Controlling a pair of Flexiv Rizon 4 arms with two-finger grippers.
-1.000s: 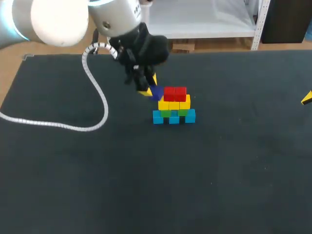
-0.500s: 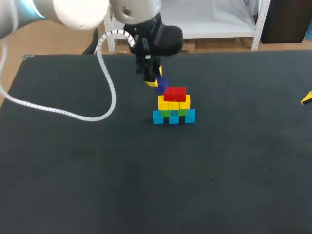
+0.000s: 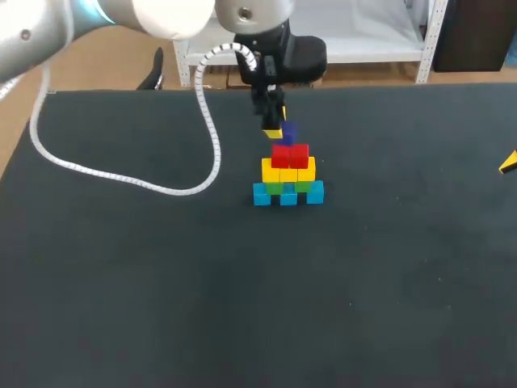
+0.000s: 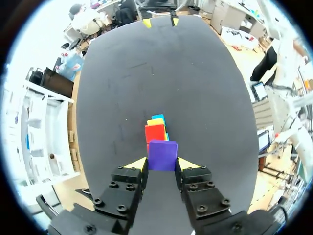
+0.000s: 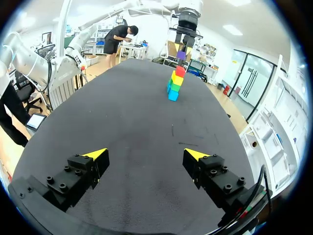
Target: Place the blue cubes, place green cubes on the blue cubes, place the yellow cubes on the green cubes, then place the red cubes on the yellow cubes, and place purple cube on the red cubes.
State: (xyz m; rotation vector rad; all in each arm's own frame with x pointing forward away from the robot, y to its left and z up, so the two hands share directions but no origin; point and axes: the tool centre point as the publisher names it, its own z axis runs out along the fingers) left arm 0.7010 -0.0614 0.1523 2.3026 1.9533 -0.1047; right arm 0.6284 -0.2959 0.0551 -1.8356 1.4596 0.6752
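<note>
A small pyramid stands mid-table: blue cubes [image 3: 287,194] at the base, green cubes [image 3: 287,187] on them, then yellow cubes [image 3: 288,171], with red cubes [image 3: 290,155] on top. My left gripper [image 3: 279,129] hangs just above and behind the red cubes, shut on the purple cube [image 3: 288,132]. In the left wrist view the purple cube [image 4: 162,155] sits between the yellow tips of the left gripper [image 4: 162,164], with the red cubes [image 4: 154,133] right below. My right gripper [image 5: 146,155] stands wide open and holds nothing, far from the pyramid [image 5: 175,81]; only its tip [image 3: 508,163] shows at the table's right edge.
The left arm's white coiled cable [image 3: 121,182] hangs in a loop above the black table [image 3: 242,307], left of the pyramid. The near and right stretches of the table hold no other objects.
The left gripper has carried the purple cube to the right and upward, from beside the stack's upper left to just over the red cubes. The right arm has not moved.
</note>
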